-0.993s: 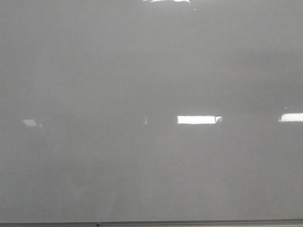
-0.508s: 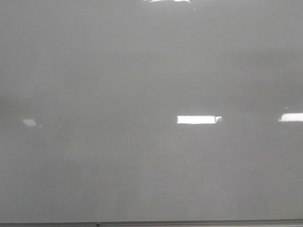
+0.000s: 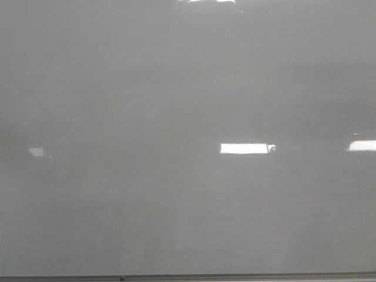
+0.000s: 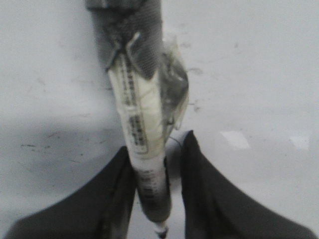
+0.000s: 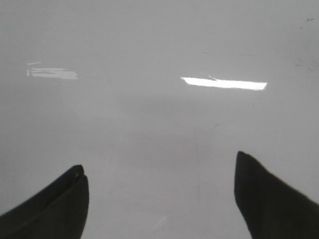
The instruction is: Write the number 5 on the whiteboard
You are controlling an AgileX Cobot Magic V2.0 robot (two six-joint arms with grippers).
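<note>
while our left tool is pinching the marker, its length pointing at the blank whiteboard, our right tool is hanging spread and empty.

The whiteboard is a large, glossy, pale grey sheet that fills the front view, with a thin dark edge running along its bottom and bright rectangular glare patches on its surface. Seen close in the left wrist view, it carries faint dark scuffs and specks.
</note>
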